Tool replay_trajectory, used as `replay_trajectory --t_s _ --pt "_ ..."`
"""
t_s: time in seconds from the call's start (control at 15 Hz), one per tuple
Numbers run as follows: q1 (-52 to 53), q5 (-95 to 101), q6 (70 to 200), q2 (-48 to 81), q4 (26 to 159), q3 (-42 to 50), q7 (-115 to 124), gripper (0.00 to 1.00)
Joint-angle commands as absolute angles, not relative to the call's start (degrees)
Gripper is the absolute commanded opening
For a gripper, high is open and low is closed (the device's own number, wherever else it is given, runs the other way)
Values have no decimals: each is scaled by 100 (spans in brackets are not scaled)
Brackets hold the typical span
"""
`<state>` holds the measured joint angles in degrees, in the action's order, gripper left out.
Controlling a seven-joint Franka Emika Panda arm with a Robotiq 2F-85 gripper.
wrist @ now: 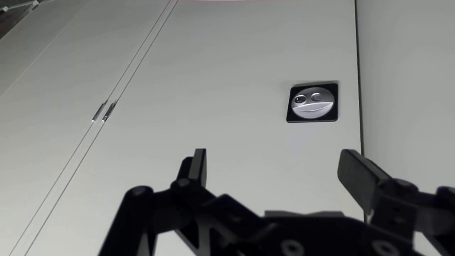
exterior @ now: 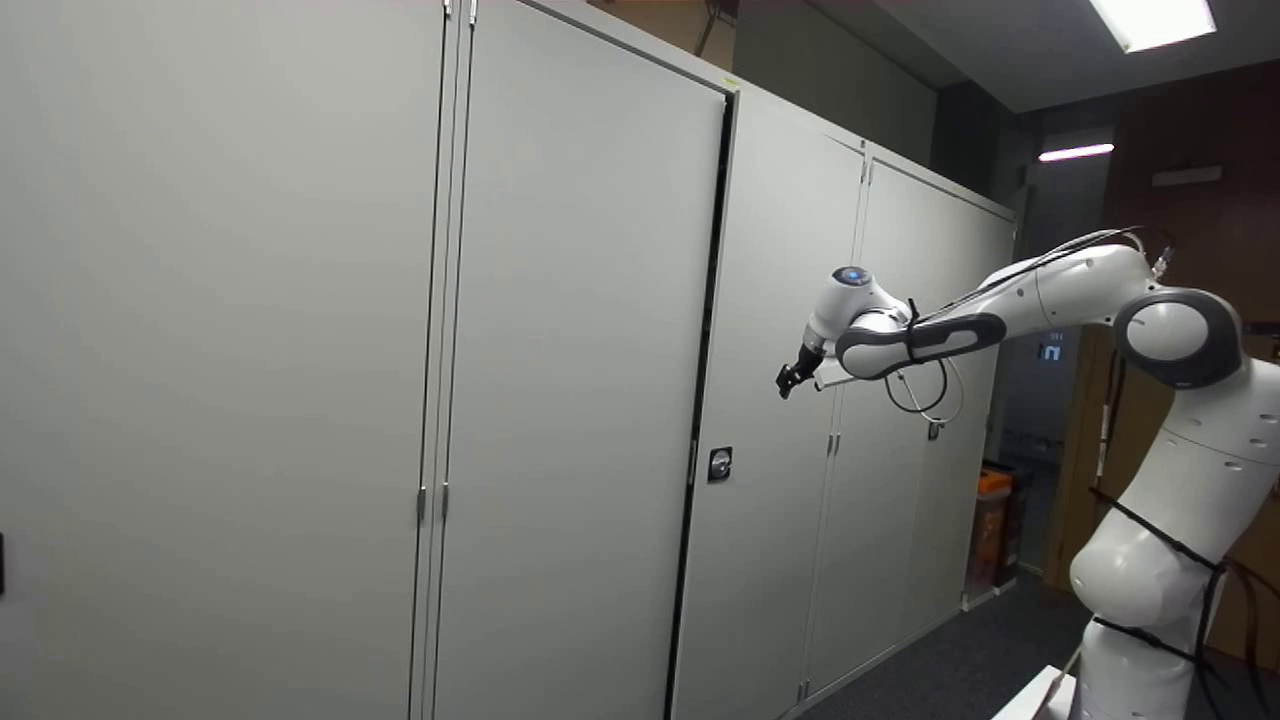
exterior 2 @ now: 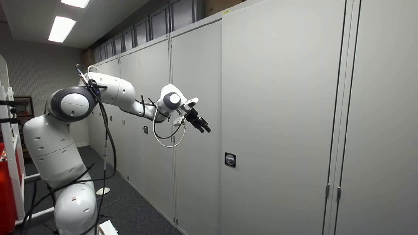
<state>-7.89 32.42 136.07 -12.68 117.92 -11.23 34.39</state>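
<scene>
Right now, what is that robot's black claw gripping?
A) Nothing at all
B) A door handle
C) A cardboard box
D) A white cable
A: in the wrist view the gripper stands open, its fingertips wide apart, with only the pale cabinet door showing through the gap.

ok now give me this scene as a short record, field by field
gripper: open, holding nothing
nearest fitting: round silver handle on a black square plate, not touched
cabinet doors: tall, light grey, with a dark gap beside the handle
arm: white, bent, extended toward the doors
above the doors: row of grey boxes
floor: dark
</scene>
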Motion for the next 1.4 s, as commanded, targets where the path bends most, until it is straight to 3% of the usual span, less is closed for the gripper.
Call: replay_trajectory --t_s 0.0,1.33 --pt "-680 3803 13577 -917 11315 -1109 3959 100" --pt "322 5600 13074 669 9371 -653 5791 100"
